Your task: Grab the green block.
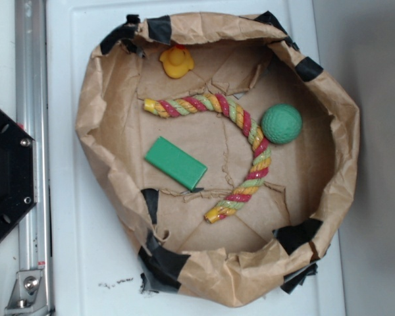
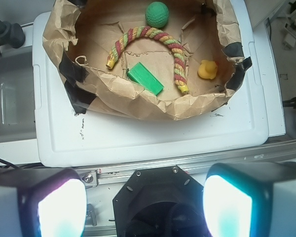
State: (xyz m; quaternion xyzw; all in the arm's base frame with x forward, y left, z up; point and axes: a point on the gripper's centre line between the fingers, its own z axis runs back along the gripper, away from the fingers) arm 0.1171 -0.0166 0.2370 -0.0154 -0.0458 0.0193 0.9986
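The green block [image 1: 176,162] is a flat green slab lying on the brown paper floor of the paper-lined basin, left of the middle. The wrist view shows the green block [image 2: 145,79] too, just behind the near paper wall. My gripper [image 2: 144,205] is open, its two pale fingers [image 2: 61,207] spread wide at the bottom of the wrist view with nothing between them. It hangs high above the black base, well short of the basin. The gripper is out of the exterior view.
A twisted multicoloured rope [image 1: 240,141] curves beside the block. A round green dimpled ball [image 1: 281,124] lies to the right and a yellow rubber duck [image 1: 176,61] at the back. Crumpled paper walls [image 1: 99,125] ring the basin. The black robot base [image 1: 6,174] sits left.
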